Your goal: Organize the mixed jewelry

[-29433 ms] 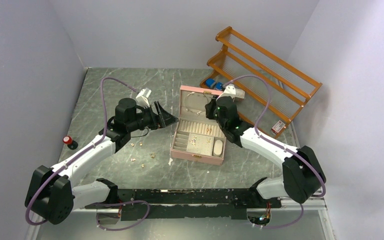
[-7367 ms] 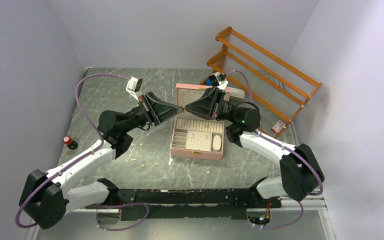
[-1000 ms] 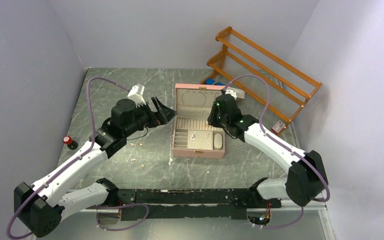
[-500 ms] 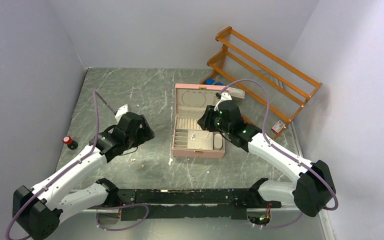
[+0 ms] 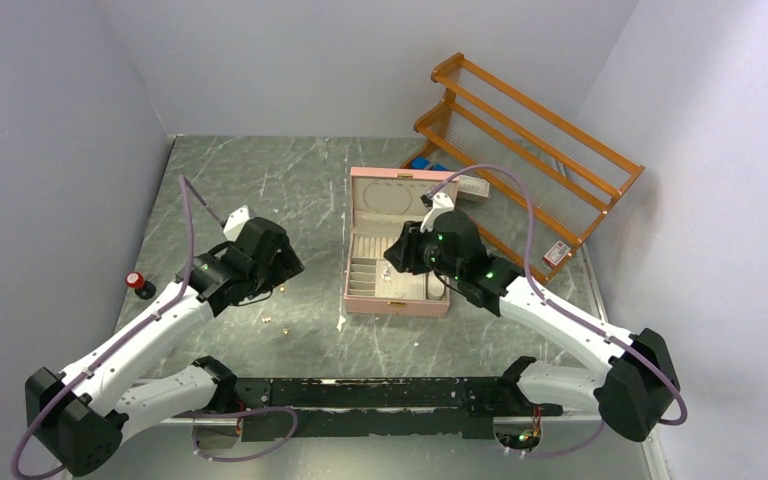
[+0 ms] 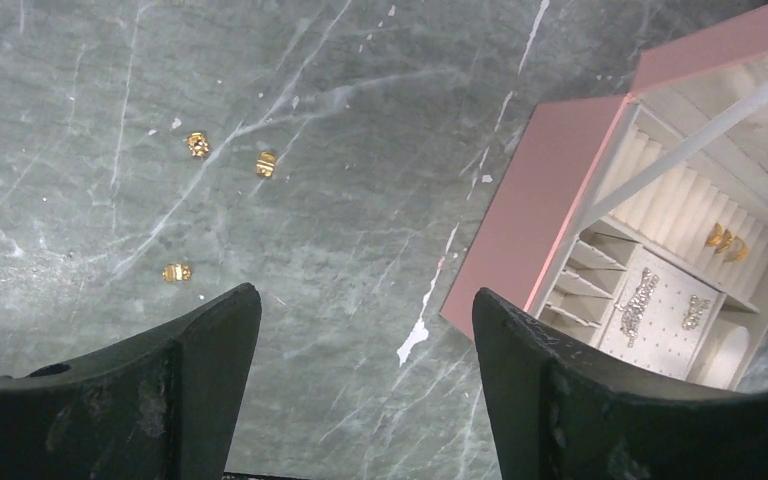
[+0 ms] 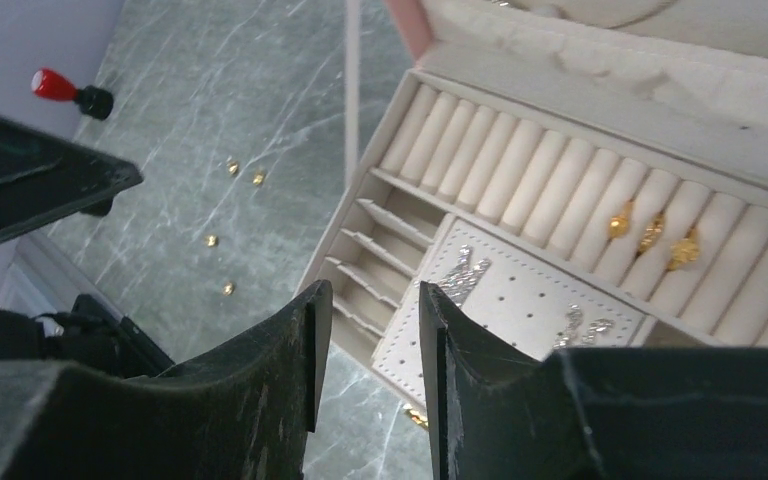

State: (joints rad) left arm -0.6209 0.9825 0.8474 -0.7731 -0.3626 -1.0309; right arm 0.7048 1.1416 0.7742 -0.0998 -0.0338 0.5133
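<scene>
The open pink jewelry box point(image 5: 396, 303) stands mid-table. Three gold rings point(image 7: 652, 233) sit in its roll slots and sparkly silver earrings point(image 7: 465, 272) lie on its dotted pad. Several tiny gold pieces point(image 6: 197, 145) lie loose on the marble left of the box, and they also show in the top view point(image 5: 267, 320). My left gripper point(image 6: 365, 298) is wide open and empty, pointing down above the table beside them. My right gripper point(image 7: 372, 292) hovers over the box's front left, its jaws a narrow gap apart with nothing between them. I can make out the silvery wire loop.
An orange wooden rack point(image 5: 530, 130) stands at the back right with a blue item point(image 5: 418, 163) at its foot. A red-capped black object point(image 5: 140, 283) stands near the left wall. White flecks point(image 5: 341, 323) lie in front of the box.
My left gripper has swung back from the box, down and nearer, and now points at the table. My right gripper has moved left and nearer over the box's front.
</scene>
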